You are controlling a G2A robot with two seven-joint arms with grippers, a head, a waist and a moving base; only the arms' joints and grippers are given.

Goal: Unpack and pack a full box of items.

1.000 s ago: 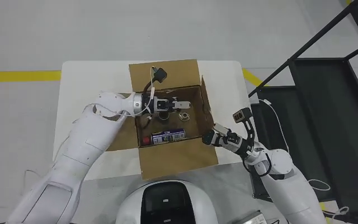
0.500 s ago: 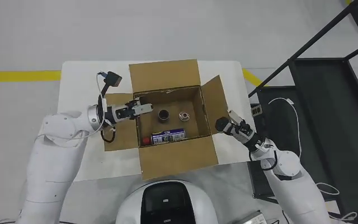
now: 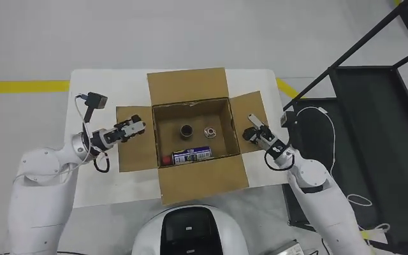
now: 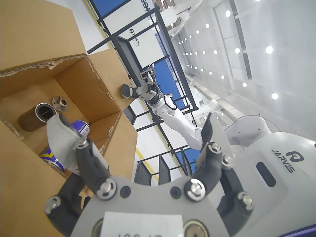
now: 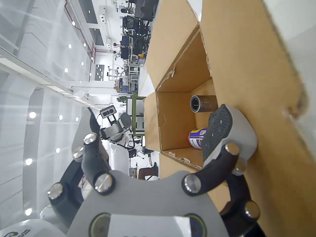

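An open cardboard box (image 3: 188, 83) stands mid-table with all flaps spread out. Inside lie a dark metal cylinder (image 3: 185, 132), a small metal flange (image 3: 210, 132) and a blue spray can (image 3: 193, 154). My left gripper (image 3: 131, 125) hovers open and empty over the left flap, outside the box. My right gripper (image 3: 255, 131) is open and empty at the right flap, one finger against the cardboard. The left wrist view looks past the left gripper (image 4: 135, 134) at the cylinder (image 4: 37, 115), flange (image 4: 60, 102) and can (image 4: 81, 128). The right gripper (image 5: 153, 127) frames the cylinder (image 5: 202, 103) and can (image 5: 196, 138).
The white table (image 3: 95, 89) has bare room left of the box and a narrow strip on its right. A dark metal rack (image 3: 357, 115) stands close off the table's right edge. A yellow floor line (image 3: 32, 85) runs behind.
My left gripper has drawn back out of the box to the left, over the left flap. The right flap has gone from upright to lying flat, and my right gripper has moved down onto it.
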